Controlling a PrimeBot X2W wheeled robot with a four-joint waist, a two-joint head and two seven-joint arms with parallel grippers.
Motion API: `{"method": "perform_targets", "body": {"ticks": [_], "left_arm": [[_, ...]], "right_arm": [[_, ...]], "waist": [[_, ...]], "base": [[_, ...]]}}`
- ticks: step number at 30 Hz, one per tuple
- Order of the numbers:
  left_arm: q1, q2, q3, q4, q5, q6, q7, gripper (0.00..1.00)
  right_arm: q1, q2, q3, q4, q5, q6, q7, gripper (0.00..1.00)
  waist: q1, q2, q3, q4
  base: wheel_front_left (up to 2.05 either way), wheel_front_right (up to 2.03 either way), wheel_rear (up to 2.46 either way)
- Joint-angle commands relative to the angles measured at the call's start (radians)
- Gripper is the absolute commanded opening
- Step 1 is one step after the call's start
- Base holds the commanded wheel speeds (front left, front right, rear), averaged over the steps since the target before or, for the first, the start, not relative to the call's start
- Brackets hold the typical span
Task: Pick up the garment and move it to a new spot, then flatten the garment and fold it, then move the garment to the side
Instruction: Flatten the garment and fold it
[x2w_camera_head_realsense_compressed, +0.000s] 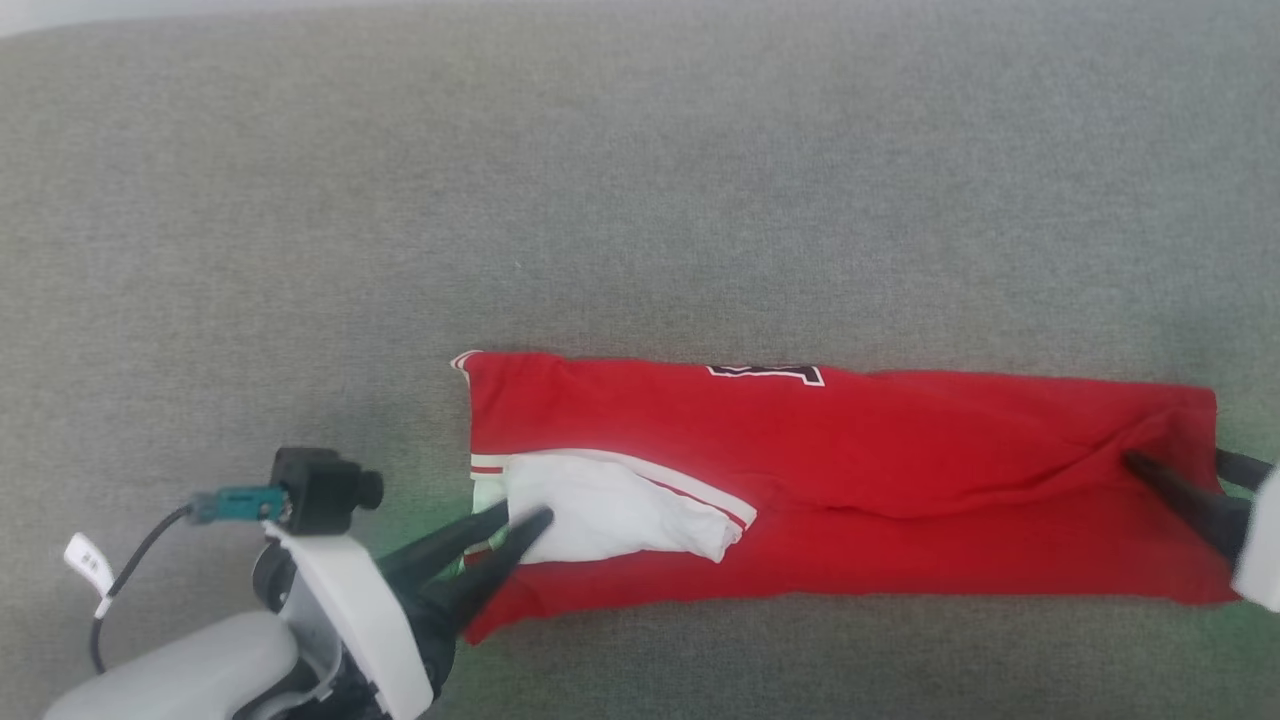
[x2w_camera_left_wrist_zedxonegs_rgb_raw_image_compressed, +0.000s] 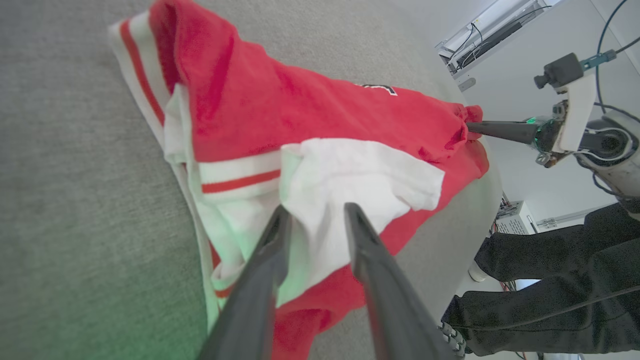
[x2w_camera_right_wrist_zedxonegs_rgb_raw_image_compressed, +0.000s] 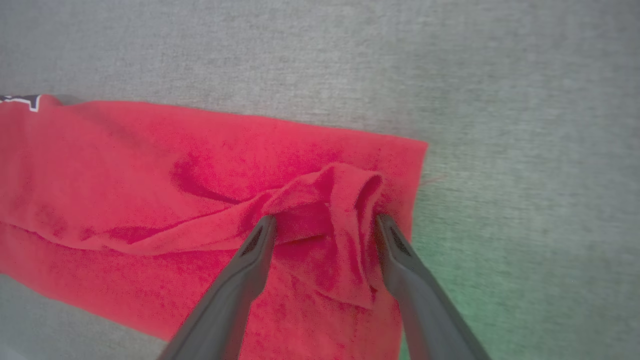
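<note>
The garment (x2w_camera_head_realsense_compressed: 900, 450) is a red shirt lying in a long folded band across the grey surface (x2w_camera_head_realsense_compressed: 640, 200), with its white-black emblem (x2w_camera_head_realsense_compressed: 765, 373) at the far edge. A white sleeve end (x2w_camera_head_realsense_compressed: 610, 510) with red-and-white striped trim lies on top near its left end. My left gripper (x2w_camera_head_realsense_compressed: 527, 512) (x2w_camera_left_wrist_zedxonegs_rgb_raw_image_compressed: 315, 210) is open, fingertips resting on that white sleeve. My right gripper (x2w_camera_head_realsense_compressed: 1175, 458) (x2w_camera_right_wrist_zedxonegs_rgb_raw_image_compressed: 325, 220) is open at the shirt's right end, with a raised bunch of red fabric (x2w_camera_right_wrist_zedxonegs_rgb_raw_image_compressed: 330, 195) standing between its fingers. The left wrist view shows the garment (x2w_camera_left_wrist_zedxonegs_rgb_raw_image_compressed: 300, 100) and the right gripper (x2w_camera_left_wrist_zedxonegs_rgb_raw_image_compressed: 470, 126) at the far end.
The grey padded surface stretches wide beyond and left of the shirt. In the left wrist view its edge (x2w_camera_left_wrist_zedxonegs_rgb_raw_image_compressed: 480, 220) curves past the shirt's far end, with a person's dark-clothed legs (x2w_camera_left_wrist_zedxonegs_rgb_raw_image_compressed: 550, 280) and white equipment (x2w_camera_left_wrist_zedxonegs_rgb_raw_image_compressed: 510, 215) beyond.
</note>
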Motion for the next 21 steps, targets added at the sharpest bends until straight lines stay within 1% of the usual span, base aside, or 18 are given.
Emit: {"method": "perform_targets", "body": {"ticks": [1, 3, 5, 7, 10, 14, 18, 21], "left_arm": [[0.028, 0.003, 0.014, -0.007, -0.001, -0.002, -0.007, 1.00], [0.058, 0.006, 0.056, -0.008, 0.004, -0.002, -0.012, 1.00], [0.101, -0.006, 0.123, -0.008, 0.022, -0.002, -0.011, 1.00], [0.160, -0.029, 0.192, -0.012, 0.048, -0.002, -0.011, 1.00], [0.232, -0.064, 0.308, -0.006, 0.086, -0.002, -0.011, 1.00], [0.327, -0.130, 0.451, 0.032, 0.186, -0.002, -0.011, 1.00], [0.400, -0.218, 0.593, 0.075, 0.270, -0.002, -0.012, 1.00], [0.449, -0.269, 0.683, 0.100, 0.345, -0.002, -0.012, 1.00]], "right_arm": [[0.022, -0.018, -0.014, -0.004, 0.016, -0.001, -0.001, 1.00], [0.044, -0.036, -0.036, -0.014, 0.043, 0.000, 0.004, 1.00], [0.071, -0.047, -0.065, -0.021, 0.071, 0.000, 0.017, 1.00], [0.090, -0.058, -0.096, -0.021, 0.097, 0.000, 0.033, 1.00], [0.113, -0.058, -0.135, -0.001, 0.119, 0.000, 0.060, 1.00], [0.117, -0.044, -0.170, 0.049, 0.114, 0.000, 0.094, 1.00], [0.095, -0.013, -0.179, 0.117, 0.094, 0.000, 0.145, 1.00], [0.082, 0.017, -0.174, 0.167, 0.066, 0.000, 0.192, 1.00]], "waist": [[0.0000, -0.0001, -0.013, 0.007], [0.0000, -0.0001, -0.023, 0.017], [0.0000, -0.0001, -0.033, 0.031], [0.0000, -0.0001, -0.041, 0.047], [0.0000, -0.0001, -0.051, 0.076], [0.0000, -0.0001, -0.062, 0.114], [0.0000, -0.0001, -0.074, 0.146], [0.0000, -0.0001, -0.082, 0.166]], "base": [[0.00, 0.00, 0.00], [0.00, 0.00, 0.00], [0.00, 0.00, 0.00], [0.00, 0.00, 0.00], [0.00, 0.00, 0.00], [0.00, 0.00, 0.00], [0.00, 0.00, 0.00], [0.00, 0.00, 0.00]]}}
